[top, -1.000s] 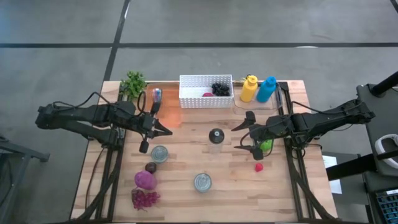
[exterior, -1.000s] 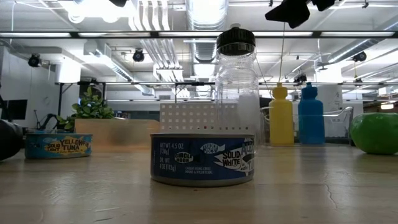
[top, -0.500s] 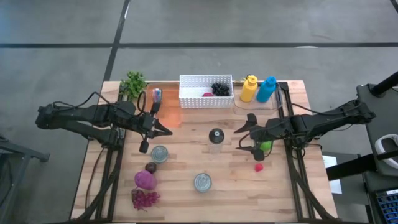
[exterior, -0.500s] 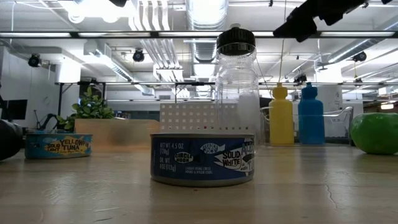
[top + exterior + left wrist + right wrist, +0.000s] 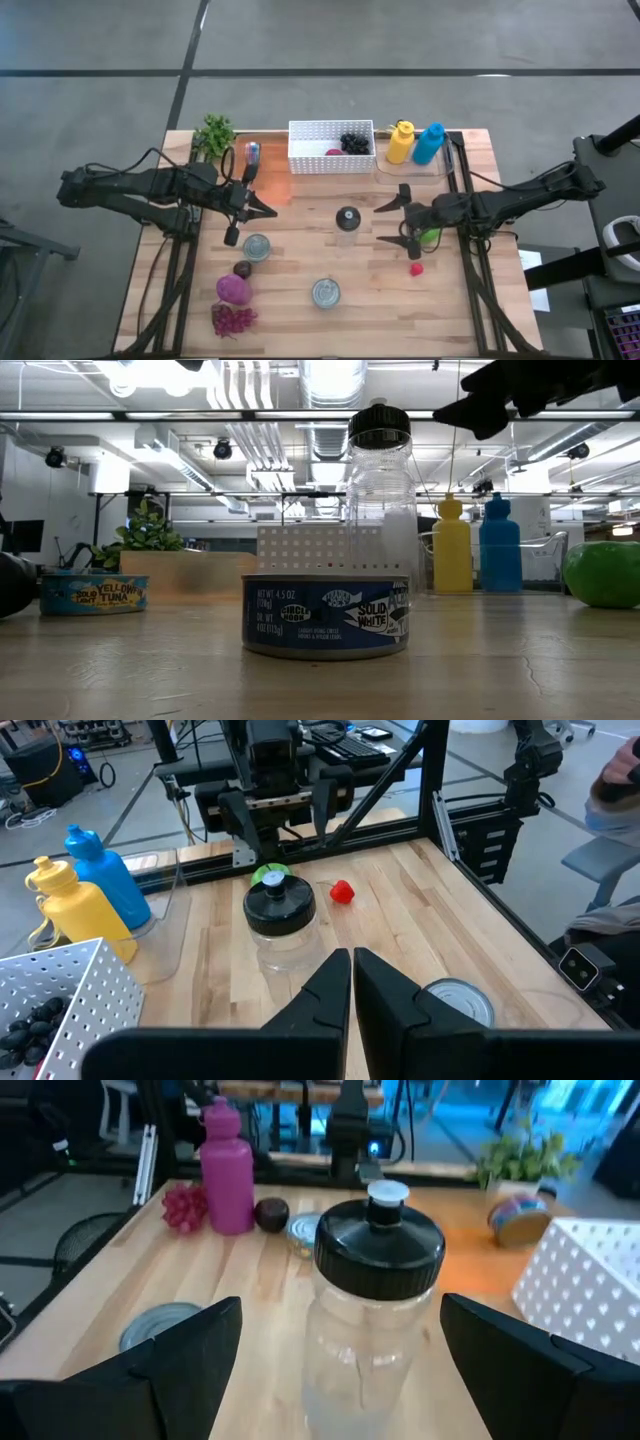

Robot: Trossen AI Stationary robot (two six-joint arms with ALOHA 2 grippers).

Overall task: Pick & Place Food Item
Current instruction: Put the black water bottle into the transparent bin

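Tabletop basket [image 5: 331,147] with dark berries [image 5: 353,142]

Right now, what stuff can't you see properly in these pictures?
- White basket: the dark and pink bits inside are too small to name in the high view.
- Green ball: partly hidden under the right arm in the high view, cut off by the edge in the low view.
- Tuna can: its left end sits behind a dark blurry shape in the low view.
- Clear bottle: its bottom is cut off in the right wrist view.
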